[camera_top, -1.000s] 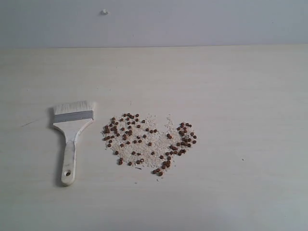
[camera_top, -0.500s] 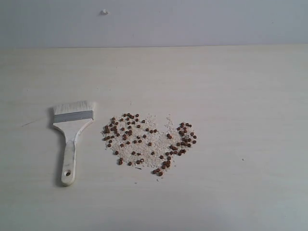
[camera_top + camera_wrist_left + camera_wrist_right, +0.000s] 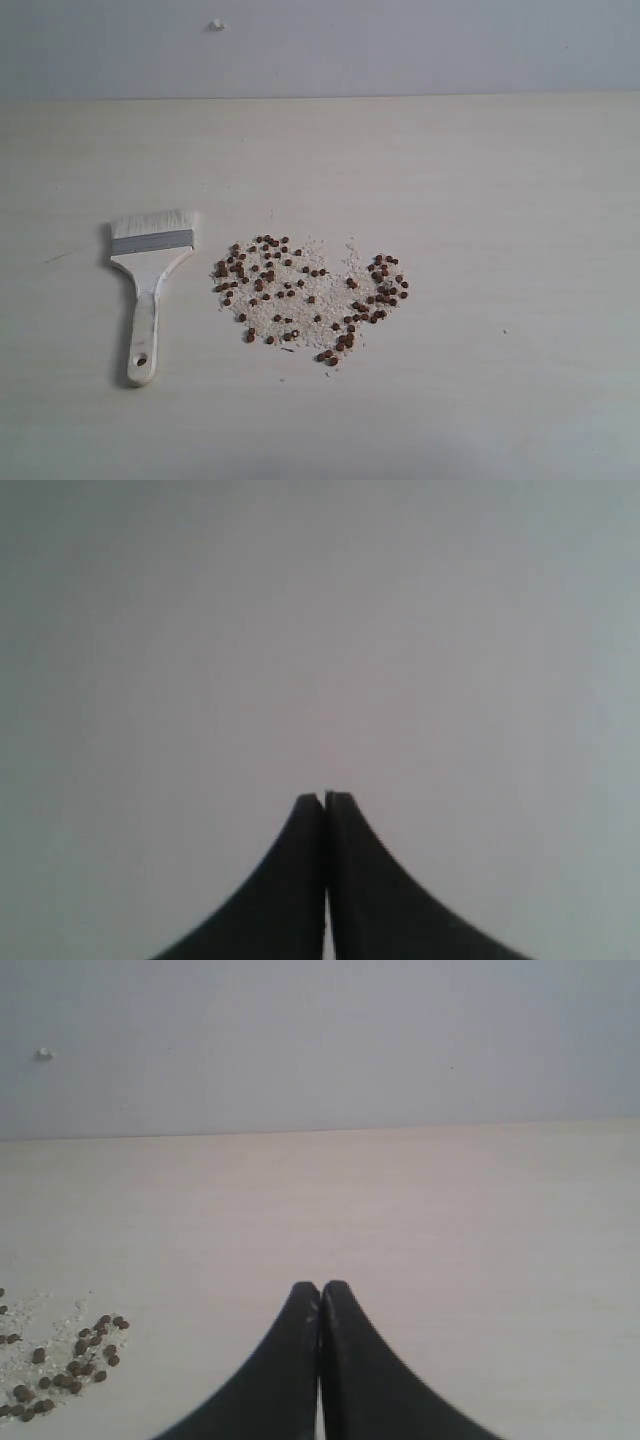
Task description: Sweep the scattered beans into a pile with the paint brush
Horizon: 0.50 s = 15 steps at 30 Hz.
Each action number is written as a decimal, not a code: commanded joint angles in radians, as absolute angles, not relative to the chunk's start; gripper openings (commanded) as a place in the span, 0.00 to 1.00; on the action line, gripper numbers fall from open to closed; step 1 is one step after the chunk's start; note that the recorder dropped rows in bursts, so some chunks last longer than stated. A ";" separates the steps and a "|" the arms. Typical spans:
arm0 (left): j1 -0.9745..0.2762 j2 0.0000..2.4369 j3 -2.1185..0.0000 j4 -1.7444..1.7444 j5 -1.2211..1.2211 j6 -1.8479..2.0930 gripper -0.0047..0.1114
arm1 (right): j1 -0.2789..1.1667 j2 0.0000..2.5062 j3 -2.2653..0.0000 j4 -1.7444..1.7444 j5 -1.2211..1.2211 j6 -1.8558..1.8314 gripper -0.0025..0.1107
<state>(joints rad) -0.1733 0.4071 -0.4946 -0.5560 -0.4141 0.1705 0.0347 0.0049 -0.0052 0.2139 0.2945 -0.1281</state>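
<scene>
"Where was the paint brush [image 3: 148, 280]?"

"Flat on the worktop [image 3: 480, 180], over at the left. Its bristles pointed to the far side, and the handle end with the hole lay nearest us. It was lying free."

"And the beans [image 3: 300, 290]?"

"Just right of the brush, apart from it. They were spread in a loose patch among pale crumbs [image 3: 300, 312], with a thicker cluster at the right end."

"The arms?"

"The left gripper [image 3: 323, 798] had its jaws pressed together with nothing between them. It faced a plain grey surface, possibly the wall, though I couldn't be sure. The right gripper [image 3: 320, 1286] had its jaws closed the same way, also empty, over bare worktop. A few beans from the patch's edge showed in its camera."
</scene>
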 commanded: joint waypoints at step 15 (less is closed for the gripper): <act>-0.331 1.529 -1.143 -0.021 1.059 -0.092 0.04 | 0.035 0.000 0.000 0.211 0.289 -0.128 0.02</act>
